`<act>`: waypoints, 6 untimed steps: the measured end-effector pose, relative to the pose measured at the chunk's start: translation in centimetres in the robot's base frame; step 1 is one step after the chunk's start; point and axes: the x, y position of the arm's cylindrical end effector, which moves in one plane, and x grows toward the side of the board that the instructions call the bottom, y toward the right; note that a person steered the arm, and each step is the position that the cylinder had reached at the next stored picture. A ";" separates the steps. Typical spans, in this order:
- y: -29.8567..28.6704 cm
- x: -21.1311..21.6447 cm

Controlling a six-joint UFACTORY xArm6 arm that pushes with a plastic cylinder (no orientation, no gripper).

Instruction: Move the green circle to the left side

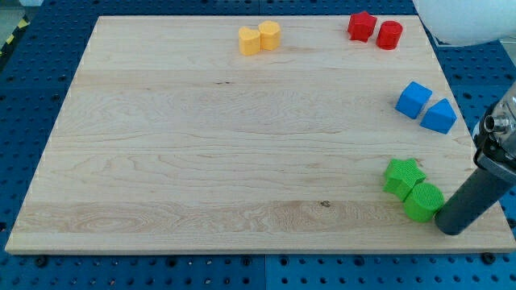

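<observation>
Pale wooden board (201,137) resting on a blue perforated table (24,72), seen from above and slightly tilted. The green circle (423,201) lies near the board's bottom right corner, touching a green star (402,177) on its upper left. My tip (451,226) stands just right of the green circle, at its lower right edge, apparently in contact; the arm carries a plain rod, so there is no pincer whose state could be told. At the right edge sit a blue cube (414,99) and a blue triangular block (439,117). Along the top edge are a red star (362,26), a red cylinder (389,35) and two yellow blocks (260,37) side by side. A white rounded object (468,20) fills the top right corner.
</observation>
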 end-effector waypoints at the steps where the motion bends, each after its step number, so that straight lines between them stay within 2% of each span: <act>1: 1.2 0.0; 6: -1.2 -2.4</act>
